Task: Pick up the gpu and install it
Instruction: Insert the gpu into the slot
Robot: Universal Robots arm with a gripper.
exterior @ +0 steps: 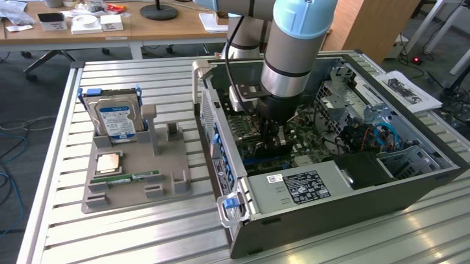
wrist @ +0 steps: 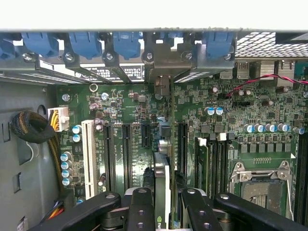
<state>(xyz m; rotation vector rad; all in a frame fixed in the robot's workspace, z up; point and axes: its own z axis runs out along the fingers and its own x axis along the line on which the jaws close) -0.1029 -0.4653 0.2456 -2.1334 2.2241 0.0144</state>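
The gpu [wrist: 162, 175] is seen edge-on in the wrist view, a thin card standing upright over the motherboard [wrist: 120, 110] between the long black slots. Its silvery end bracket [wrist: 161, 65] reaches the rear slot openings under the blue latches. My gripper [wrist: 167, 204] is shut on the card, one black finger [wrist: 141, 207] on each side of it. In the exterior view my gripper [exterior: 273, 136] is low inside the open computer case [exterior: 411, 187], just above the board, and it hides most of the card.
On the slatted table to the exterior view's left, a grey holder [exterior: 173, 187] carries a hard drive [exterior: 118, 121], a memory stick [exterior: 136, 177] and a small square chip [exterior: 109, 163]. Case walls, cables [exterior: 382, 137] and the power supply [exterior: 301, 187] surround the gripper.
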